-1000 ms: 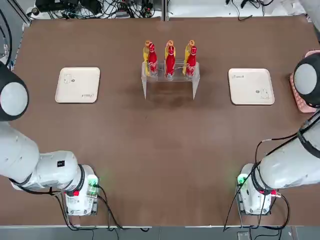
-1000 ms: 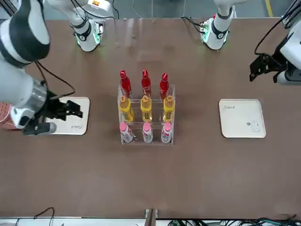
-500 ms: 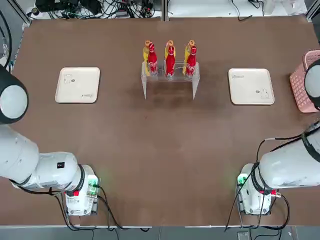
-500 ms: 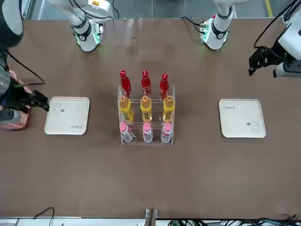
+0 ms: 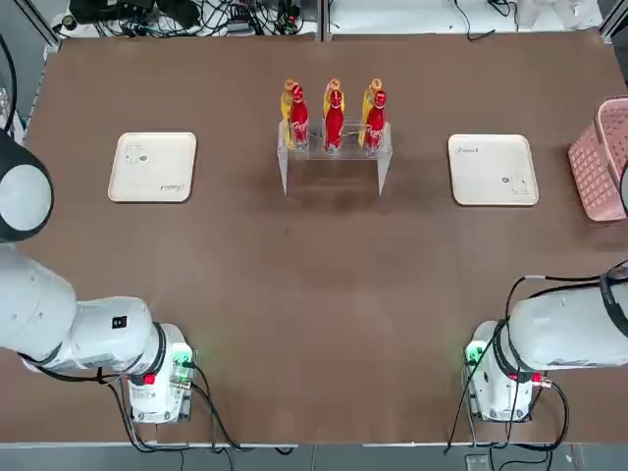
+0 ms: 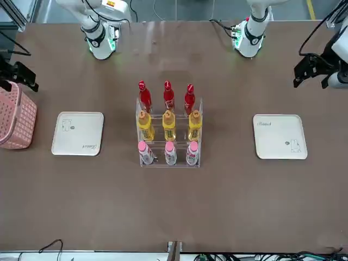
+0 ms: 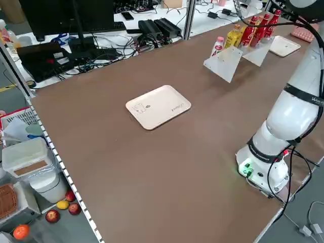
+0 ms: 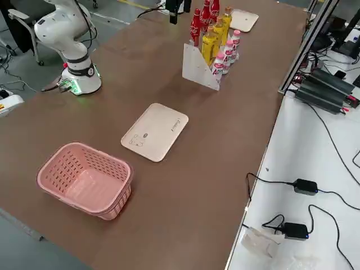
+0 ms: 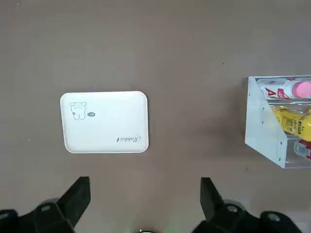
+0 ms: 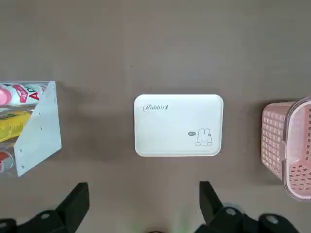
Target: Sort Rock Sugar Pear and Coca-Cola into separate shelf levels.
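Apparently sorted – both arms raised clear, nothing in hand
Coca-Cola (image 6: 168,97) on top shelf level, Rock Sugar Pear (image 6: 168,125) on middle level of rack (image 6: 168,142); left gripper (image 9: 144,198) and right gripper (image 10: 143,201) both spread wide, empty; likely only a final check remains
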You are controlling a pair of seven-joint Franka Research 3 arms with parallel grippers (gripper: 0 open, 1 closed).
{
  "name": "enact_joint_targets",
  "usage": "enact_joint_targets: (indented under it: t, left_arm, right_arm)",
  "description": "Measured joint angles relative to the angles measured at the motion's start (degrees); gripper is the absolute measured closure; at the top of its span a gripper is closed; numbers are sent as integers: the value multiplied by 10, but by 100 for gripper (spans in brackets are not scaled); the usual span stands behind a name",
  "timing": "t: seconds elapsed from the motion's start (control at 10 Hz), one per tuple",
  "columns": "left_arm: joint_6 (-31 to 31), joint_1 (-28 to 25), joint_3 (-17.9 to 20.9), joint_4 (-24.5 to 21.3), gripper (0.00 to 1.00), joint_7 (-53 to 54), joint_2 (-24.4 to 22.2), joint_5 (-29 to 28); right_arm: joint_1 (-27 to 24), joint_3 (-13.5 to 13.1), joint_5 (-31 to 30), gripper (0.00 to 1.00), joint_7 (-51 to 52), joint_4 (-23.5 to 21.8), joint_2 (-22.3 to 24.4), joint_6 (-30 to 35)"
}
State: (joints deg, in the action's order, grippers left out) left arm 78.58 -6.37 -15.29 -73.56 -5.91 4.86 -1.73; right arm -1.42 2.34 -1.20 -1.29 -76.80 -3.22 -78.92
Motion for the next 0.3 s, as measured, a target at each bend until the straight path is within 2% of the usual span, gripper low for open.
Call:
enact_joint_targets:
  t: [0.3]
  left_arm:
    - [0, 0, 0, -1, 0, 0, 0, 0]
  right_arm:
    - [0, -8, 0, 0, -1, -25, 4, -31]
